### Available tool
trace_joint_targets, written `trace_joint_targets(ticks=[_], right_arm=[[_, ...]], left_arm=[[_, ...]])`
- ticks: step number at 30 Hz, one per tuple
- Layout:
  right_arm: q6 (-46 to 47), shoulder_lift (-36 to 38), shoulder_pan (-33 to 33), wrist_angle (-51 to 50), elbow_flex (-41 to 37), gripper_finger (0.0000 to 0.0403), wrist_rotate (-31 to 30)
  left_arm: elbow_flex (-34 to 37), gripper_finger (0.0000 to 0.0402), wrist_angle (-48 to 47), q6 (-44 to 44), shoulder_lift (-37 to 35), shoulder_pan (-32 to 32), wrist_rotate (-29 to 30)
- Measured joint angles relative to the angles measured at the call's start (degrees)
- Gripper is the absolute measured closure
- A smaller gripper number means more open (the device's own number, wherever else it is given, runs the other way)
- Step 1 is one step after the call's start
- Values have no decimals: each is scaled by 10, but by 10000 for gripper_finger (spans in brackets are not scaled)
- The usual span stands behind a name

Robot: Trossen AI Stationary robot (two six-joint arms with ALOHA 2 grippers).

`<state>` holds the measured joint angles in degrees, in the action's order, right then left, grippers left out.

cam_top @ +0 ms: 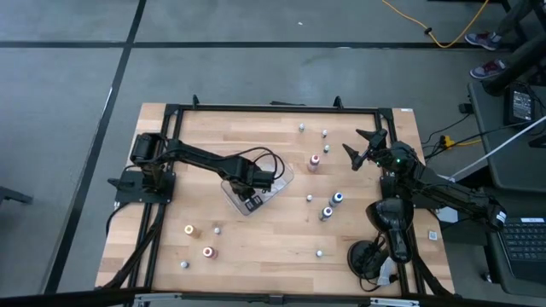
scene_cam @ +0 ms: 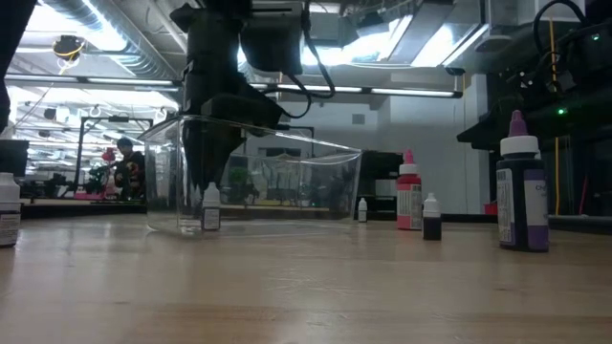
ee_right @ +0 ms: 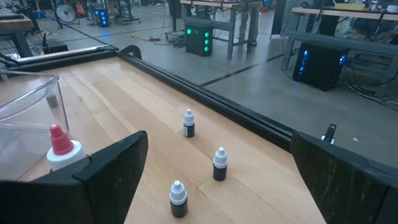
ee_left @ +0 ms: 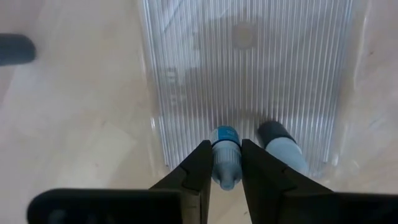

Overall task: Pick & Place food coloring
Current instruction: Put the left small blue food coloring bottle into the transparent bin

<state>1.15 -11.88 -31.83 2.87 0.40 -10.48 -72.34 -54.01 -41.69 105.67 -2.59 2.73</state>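
1. Gripping a tiny white-capped food coloring bottle (ee_left: 225,158), left gripper (ee_left: 224,163) reaches inside the clear rectangular plastic tray (cam_top: 281,181).
2. Right gripper (cam_top: 365,147), jaws spread wide, hangs well apart from the tray.

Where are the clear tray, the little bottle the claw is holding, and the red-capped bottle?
clear tray (scene_cam: 316,182), low view, its side wall.
white-capped bottle (ee_left: 225,158), left wrist view, its body between the fingers.
red-capped bottle (ee_right: 59,144), right wrist view, its cap.

Bottle colours (cam_top: 319,252) indistinct overhead
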Motion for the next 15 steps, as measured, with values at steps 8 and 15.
trace_joint_targets(ticks=[8,15], right_arm=[[-1,0,0,0,0,8,0],[0,0,0,0,0,8,0]], left_arm=[[0,286,0,3,3,0,-2],[0,265,-1,9,1,2,-3]])
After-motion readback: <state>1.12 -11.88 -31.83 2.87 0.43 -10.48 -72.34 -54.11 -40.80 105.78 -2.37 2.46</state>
